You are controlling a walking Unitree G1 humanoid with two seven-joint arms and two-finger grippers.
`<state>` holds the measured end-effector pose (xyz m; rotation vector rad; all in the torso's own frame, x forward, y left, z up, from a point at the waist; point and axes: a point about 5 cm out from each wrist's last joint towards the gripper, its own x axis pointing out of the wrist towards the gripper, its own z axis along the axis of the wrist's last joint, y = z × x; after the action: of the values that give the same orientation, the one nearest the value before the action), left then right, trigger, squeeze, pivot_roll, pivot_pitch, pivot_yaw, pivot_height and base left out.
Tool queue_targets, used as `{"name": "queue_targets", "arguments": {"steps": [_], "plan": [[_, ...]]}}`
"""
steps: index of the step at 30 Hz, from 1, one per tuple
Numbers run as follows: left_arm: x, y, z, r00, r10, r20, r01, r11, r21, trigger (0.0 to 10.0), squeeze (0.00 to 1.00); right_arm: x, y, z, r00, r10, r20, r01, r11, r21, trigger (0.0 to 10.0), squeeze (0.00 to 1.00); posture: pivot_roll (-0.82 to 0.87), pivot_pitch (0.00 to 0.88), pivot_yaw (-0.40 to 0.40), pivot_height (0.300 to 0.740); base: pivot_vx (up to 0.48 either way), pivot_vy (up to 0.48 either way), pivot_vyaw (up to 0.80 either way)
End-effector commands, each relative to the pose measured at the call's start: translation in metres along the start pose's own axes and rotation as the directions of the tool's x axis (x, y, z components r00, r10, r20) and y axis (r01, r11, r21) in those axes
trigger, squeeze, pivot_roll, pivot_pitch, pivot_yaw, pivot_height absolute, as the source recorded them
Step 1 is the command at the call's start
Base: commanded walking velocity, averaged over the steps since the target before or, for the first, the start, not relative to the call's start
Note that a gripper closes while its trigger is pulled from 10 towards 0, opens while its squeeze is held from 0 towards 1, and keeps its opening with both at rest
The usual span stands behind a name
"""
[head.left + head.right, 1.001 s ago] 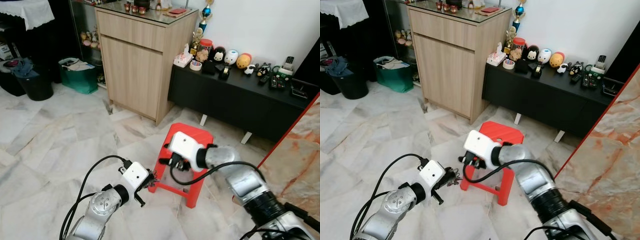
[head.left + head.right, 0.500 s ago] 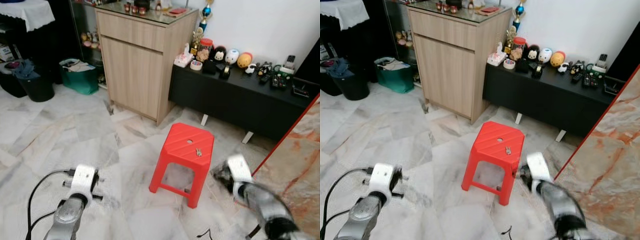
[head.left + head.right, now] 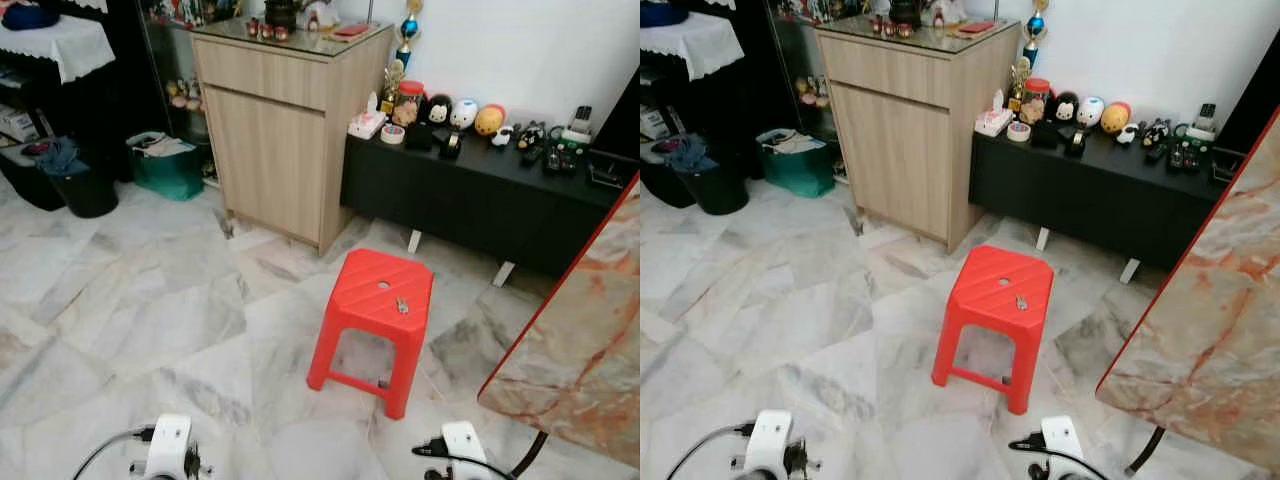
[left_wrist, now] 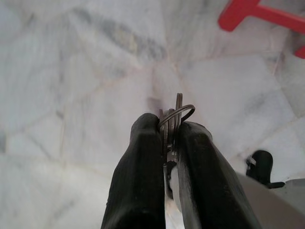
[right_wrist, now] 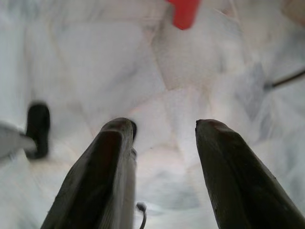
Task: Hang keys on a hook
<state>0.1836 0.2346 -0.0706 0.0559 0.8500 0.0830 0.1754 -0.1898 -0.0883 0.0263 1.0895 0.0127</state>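
In the left wrist view my left gripper (image 4: 170, 125) is shut on a wire key ring (image 4: 181, 110) with keys, held low over the marble floor. The right gripper (image 5: 164, 126) hangs open above the floor with nothing between its fingers. In the eye views the white wrist housings of the left arm (image 3: 168, 452) and the right arm (image 3: 462, 444) sit at the bottom edge. A red plastic stool (image 3: 362, 285) stands ahead of me, with a small metal key (image 3: 401, 305) lying on its seat.
A wooden cabinet (image 3: 280, 110) stands behind the stool. To its right is a low black bench (image 3: 480, 195) lined with figurines. The marble tabletop (image 3: 590, 330) juts in at the right. A green bag (image 3: 165, 160) and a black bin (image 3: 80, 190) sit at the far left.
Both arms have dropped from the stool's near corner to the bottom of the view. The stool's seat, covered by the right arm before, now shows with a small key on it.
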Motion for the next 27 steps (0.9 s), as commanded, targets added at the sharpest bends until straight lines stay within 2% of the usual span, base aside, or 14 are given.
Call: {"name": "queue_targets", "arguments": {"steps": [1,3,5,8,13,21,24,27], "plan": [[-0.001,-0.003,-0.007,1.0,-0.002,-0.023,0.002,1.0,-0.031,10.0,0.0,-0.002,-0.009,-0.009,0.998,-0.064,-0.008,0.064,0.993,0.101,10.0,0.0,0.11,0.0,-0.069,0.74,0.0,0.0,0.0],[-0.001,-0.004,-0.008,1.0,-0.001,-0.024,0.0,0.999,-0.037,10.0,0.0,-0.002,-0.01,-0.011,0.997,-0.072,-0.013,0.073,0.99,0.118,10.0,0.0,0.11,0.0,-0.069,0.74,0.0,0.0,0.0],[-0.001,-0.004,-0.01,1.0,0.017,-0.025,-0.019,0.997,-0.075,10.0,0.0,-0.004,-0.017,-0.017,0.995,-0.093,-0.02,0.095,0.977,0.191,10.0,0.0,0.13,0.0,-0.079,0.74,0.0,0.0,0.0],[-0.001,-0.003,-0.011,0.999,0.02,-0.028,-0.022,0.996,-0.081,10.0,0.0,-0.004,-0.019,-0.019,0.995,-0.098,-0.024,0.101,0.972,0.211,10.0,0.0,0.14,0.0,-0.077,0.74,0.0,0.0,0.0],[-0.006,0.006,-0.023,0.996,0.051,-0.073,-0.059,0.992,-0.107,10.0,0.0,-0.005,-0.021,-0.021,0.993,-0.105,-0.049,0.115,0.955,0.272,10.0,0.0,0.13,0.0,-0.073,0.74,0.0,0.0,-0.78],[-0.007,0.009,-0.027,0.994,0.059,-0.092,-0.068,0.993,-0.097,10.0,0.0,-0.003,-0.012,-0.022,0.996,-0.076,-0.054,0.087,0.966,0.243,10.0,0.0,0.15,0.0,-0.072,0.74,0.0,0.0,-0.77],[-0.007,0.005,-0.029,0.994,0.033,-0.108,-0.036,0.999,-0.03,10.0,0.0,-0.003,-0.012,-0.021,0.995,-0.08,-0.058,0.093,0.958,0.271,10.0,0.0,0.15,0.0,-0.069,0.74,0.0,0.0,-0.77],[-0.009,0.007,-0.034,0.992,0.035,-0.122,-0.037,0.999,-0.018,10.0,0.0,-0.003,-0.012,-0.023,0.995,-0.077,-0.063,0.091,0.96,0.266,10.0,0.0,0.15,0.0,-0.066,0.74,0.0,-0.192,-0.77]]}}
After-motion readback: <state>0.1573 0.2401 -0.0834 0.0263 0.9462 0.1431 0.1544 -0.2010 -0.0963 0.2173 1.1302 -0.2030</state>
